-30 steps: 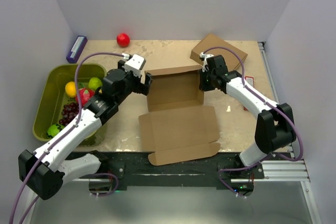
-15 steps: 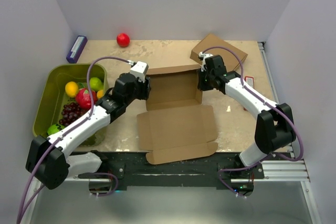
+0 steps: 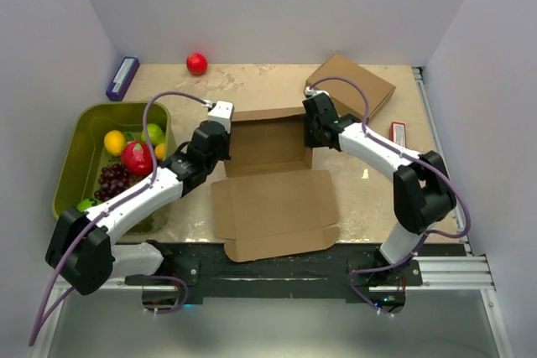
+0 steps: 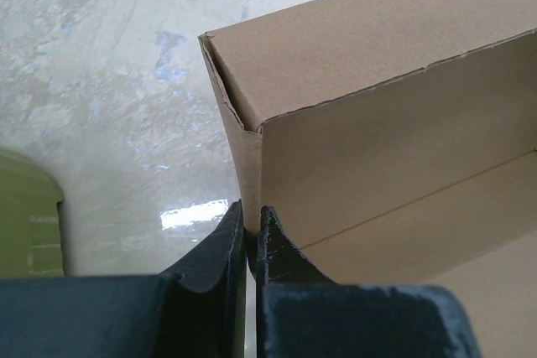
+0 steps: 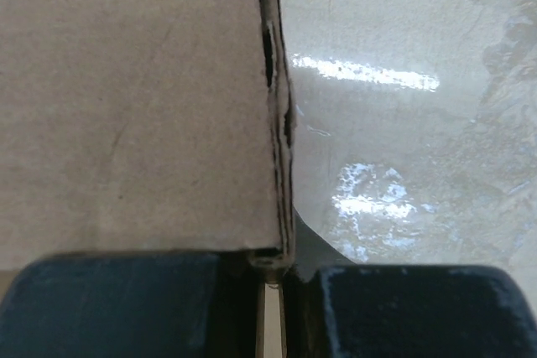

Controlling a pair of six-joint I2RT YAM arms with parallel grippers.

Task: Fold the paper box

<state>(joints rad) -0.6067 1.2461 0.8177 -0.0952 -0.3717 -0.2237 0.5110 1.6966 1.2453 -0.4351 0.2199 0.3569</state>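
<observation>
paper box [image 3: 273, 182]: on the table just right of the green tub [image 3: 71, 148], half formed; its back and side walls stand up and its front panel with flaps lies flat.
left gripper [image 4: 250, 224]: mine, pressed together on the box wall nearest the tub, with the cardboard edge pinched between both fingers.
right gripper [image 5: 281, 262]: mine, clamped the same way on the opposite wall, the one farther from the tub.
second carton [image 3: 357, 81]: fully formed, well right of the tub, past the box.
red ball [image 3: 196, 63]: behind the tub and to its right.
fruit [image 3: 134, 157]: inside the tub.
</observation>
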